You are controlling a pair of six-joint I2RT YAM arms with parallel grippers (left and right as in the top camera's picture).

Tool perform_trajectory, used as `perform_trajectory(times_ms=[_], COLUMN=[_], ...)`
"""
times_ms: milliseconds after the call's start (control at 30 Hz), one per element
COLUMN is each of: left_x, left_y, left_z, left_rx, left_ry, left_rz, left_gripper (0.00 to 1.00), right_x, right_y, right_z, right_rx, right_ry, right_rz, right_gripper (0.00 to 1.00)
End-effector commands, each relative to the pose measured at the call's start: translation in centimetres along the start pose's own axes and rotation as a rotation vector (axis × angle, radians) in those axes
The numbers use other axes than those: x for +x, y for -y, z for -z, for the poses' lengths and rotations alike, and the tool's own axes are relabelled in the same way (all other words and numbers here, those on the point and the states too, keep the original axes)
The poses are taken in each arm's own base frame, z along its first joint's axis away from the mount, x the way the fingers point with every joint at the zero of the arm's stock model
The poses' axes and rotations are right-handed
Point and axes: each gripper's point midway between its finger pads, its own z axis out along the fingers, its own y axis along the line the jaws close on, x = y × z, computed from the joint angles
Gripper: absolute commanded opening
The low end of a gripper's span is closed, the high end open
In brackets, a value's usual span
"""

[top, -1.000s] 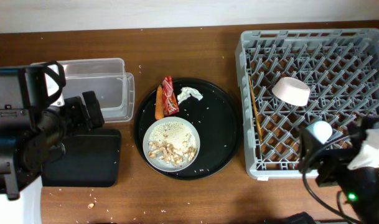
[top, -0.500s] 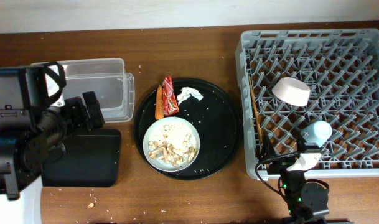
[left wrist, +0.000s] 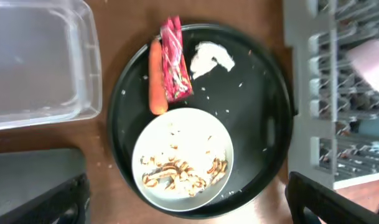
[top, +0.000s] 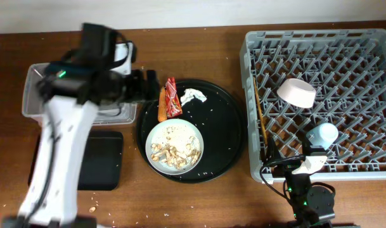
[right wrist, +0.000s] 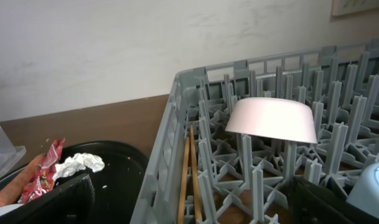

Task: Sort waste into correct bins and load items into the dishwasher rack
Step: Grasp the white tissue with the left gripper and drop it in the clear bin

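Observation:
A red snack wrapper, orange carrot and white tissue lie at the back of the large round black tray. A pale plate with rice and beige scraps sits at its front. My left gripper is open and empty, just left of the carrot; its wrist view looks down on the plate. The grey rack holds the white bowl, blue cup and chopsticks. My right gripper is open and empty by the rack's front left corner.
The clear tub stands at the back left, partly under my left arm. The shallow black tray lies in front of it. A few crumbs lie on the wooden table near the front left.
My left arm has swung from the far left up and right over the clear tub, to the round tray's edge. My right arm drew back off the rack's front and has held still since.

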Motion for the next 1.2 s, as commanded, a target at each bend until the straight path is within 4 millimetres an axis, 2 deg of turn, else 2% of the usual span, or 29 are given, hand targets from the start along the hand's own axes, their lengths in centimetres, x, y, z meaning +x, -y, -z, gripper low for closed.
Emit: perform_trajectory(times_ms=[0,33,100,133,167,333,367,400,433,467,500,533,567,600,633,667,700,733,767,833,867,933,967,1000,1033,1067,1100,1167], left_x=[-0.7,-0.6,0.1,0.3,0.7,1.1,1.1,0.9,0.6,0.6,0.9,1.2,1.1,-0.2,-1.3,-3.5,-5.2,-5.8,-5.6,-4.8,-4.2,-3.2,-3.0,-3.2,-3.3,-3.3,-3.3,-3.1], left_y=[3.8,4.6,6.3,6.3,5.8,3.6,3.5,3.6,3.8,3.8,3.7,3.6,3.7,4.0,4.0,2.6,0.4,-2.4,-6.9,-11.0,-13.9,-17.2,-16.7,-15.8,-15.4,-14.6,-13.0,-9.3], left_z=[-7.6,-10.2,-16.9,-19.5,-22.3,-29.3,-30.1,-30.3,-30.2,-30.1,-29.8,-29.5,-28.0,-24.3,-21.6,-16.4,-12.1,-9.7,-8.4,-8.9,-9.9,-11.0,-12.0,-12.3,-12.2,-12.0,-12.1,-13.8], left_rx=[0.035,0.004,-0.063,-0.114,-0.160,-0.242,-0.242,-0.237,-0.231,-0.232,-0.238,-0.245,-0.256,-0.269,-0.279,-0.334,-0.365,-0.389,-0.435,-0.474,-0.497,-0.500,-0.397,-0.335,-0.320,-0.312,-0.301,-0.292], left_ry=[-0.082,-0.096,-0.135,-0.138,-0.153,-0.162,-0.160,-0.150,-0.140,-0.143,-0.158,-0.178,-0.213,-0.231,-0.221,-0.171,-0.124,-0.109,-0.135,-0.184,-0.204,-0.226,-0.246,-0.257,-0.259,-0.257,-0.256,-0.253], left_rz=[-0.132,-0.169,-0.265,-0.299,-0.310,-0.321,-0.321,-0.320,-0.320,-0.320,-0.320,-0.320,-0.321,-0.311,-0.298,-0.242,-0.166,-0.073,0.084,0.179,0.240,0.342,0.332,0.275,0.253,0.237,0.202,0.100], left_gripper=[0.94,0.94,0.90,0.89,0.83,0.77,0.68,0.46,0.39,0.24,0.00,0.00,0.00,0.00,0.00,0.00,0.00,0.00,0.00,0.00,0.00,0.00,0.21,0.48,0.55,0.57,0.58,0.60], right_x=[0.3,0.3,0.3,0.3,0.3,0.3,0.3,0.3,0.3,0.3,0.3,0.3,0.3,0.3,0.3,0.3,0.3,0.3,0.3,0.3,0.3,0.3,0.3,0.3,0.3,0.3,0.3,0.3], right_y=[0.1,0.1,0.1,0.1,0.1,0.1,0.1,0.1,0.1,0.1,0.1,0.1,0.1,0.1,0.1,0.1,0.1,0.1,0.1,0.1,0.1,0.1,0.1,0.1,0.1,0.1,0.1,0.1], right_z=[0.0,0.0,0.0,0.0,0.0,0.0,0.0,0.0,0.0,0.0,0.0,0.0,0.0,0.0,0.0,0.0,0.0,0.0,0.0,0.0,0.0,0.0,0.0,0.0,0.0,0.0,0.0,0.0], right_rx=[0.001,0.001,0.001,0.001,0.001,0.001,0.001,0.001,0.001,0.001,0.001,0.001,0.001,0.001,0.001,0.001,0.001,0.001,0.001,0.001,0.001,0.001,0.001,0.001,0.001,0.001,0.001,0.001], right_ry=[-0.002,-0.002,-0.002,-0.002,-0.002,-0.002,-0.002,-0.002,-0.002,-0.002,-0.002,-0.002,-0.002,-0.002,-0.002,-0.002,-0.002,-0.002,-0.002,-0.002,-0.002,-0.002,-0.002,-0.002,-0.002,-0.002,-0.002,-0.002], right_rz=[-0.008,-0.008,-0.008,-0.008,-0.008,-0.008,-0.008,-0.008,-0.008,-0.008,-0.008,-0.008,-0.008,-0.008,-0.008,-0.008,-0.008,-0.008,-0.008,-0.008,-0.008,-0.008,-0.008,-0.008,-0.008,-0.008,-0.008,-0.008], right_gripper=[0.98,0.98,0.98,0.98,0.98,0.98,0.98,0.98,0.98,0.98,0.98,0.98,0.98,0.98,0.98,0.98,0.98,0.98,0.98,0.98,0.98,0.98,0.98,0.98,0.98,0.98,0.98,0.98])
